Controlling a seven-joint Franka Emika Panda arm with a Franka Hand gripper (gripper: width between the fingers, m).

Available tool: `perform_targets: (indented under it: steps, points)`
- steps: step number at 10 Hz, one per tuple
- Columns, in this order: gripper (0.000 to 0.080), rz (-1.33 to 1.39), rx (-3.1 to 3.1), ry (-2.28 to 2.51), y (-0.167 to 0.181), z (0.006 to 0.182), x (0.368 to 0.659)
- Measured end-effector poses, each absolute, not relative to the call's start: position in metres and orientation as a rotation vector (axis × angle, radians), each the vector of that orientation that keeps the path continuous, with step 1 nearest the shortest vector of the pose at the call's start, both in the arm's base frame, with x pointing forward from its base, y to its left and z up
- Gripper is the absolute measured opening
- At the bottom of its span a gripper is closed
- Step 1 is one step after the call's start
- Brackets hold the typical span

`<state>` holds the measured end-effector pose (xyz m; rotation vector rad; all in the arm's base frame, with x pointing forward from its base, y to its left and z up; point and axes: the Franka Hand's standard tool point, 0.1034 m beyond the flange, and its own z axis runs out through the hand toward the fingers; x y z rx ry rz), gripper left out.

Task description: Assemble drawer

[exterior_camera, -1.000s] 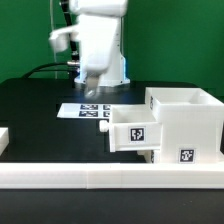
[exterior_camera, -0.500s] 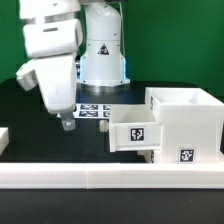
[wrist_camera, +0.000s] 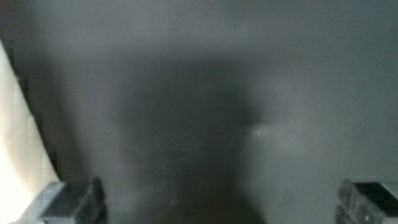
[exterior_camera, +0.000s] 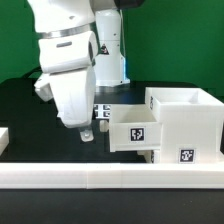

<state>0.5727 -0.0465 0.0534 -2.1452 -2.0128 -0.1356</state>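
Note:
The white drawer casing [exterior_camera: 186, 122] stands at the exterior view's right, open on top, with a tag [exterior_camera: 186, 155] low on its front. A tagged tray [exterior_camera: 133, 133] sticks out of it toward the exterior view's left. My gripper [exterior_camera: 86, 133] hangs low over the black table just left of that tray, not touching it. In the wrist view the gripper [wrist_camera: 222, 205] is open and empty. Its fingertips [wrist_camera: 75, 200] show at the two lower corners with only blurred dark table between them. The second tray cannot be made out.
A long low white rail [exterior_camera: 100, 178] runs along the front of the table. The marker board [exterior_camera: 103, 110] lies behind my gripper, mostly hidden by the arm. A small white piece [exterior_camera: 3, 140] sits at the exterior view's left edge. A pale edge [wrist_camera: 9, 120] shows in the wrist view.
The arm has swung forward from the back of the table, first to the exterior view's left, then down and right toward the protruding tray. The drawer parts have not moved.

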Motion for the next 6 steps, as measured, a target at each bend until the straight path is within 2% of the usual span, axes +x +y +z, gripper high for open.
perform_targets:
  steps: [3, 6]
  points:
    - [0.0649, -0.178, -2.140, -2.041, -0.026, 0.054, 0.577]
    - [0.0648, -0.176, -2.147, -2.034, -0.030, 0.053, 0.577]
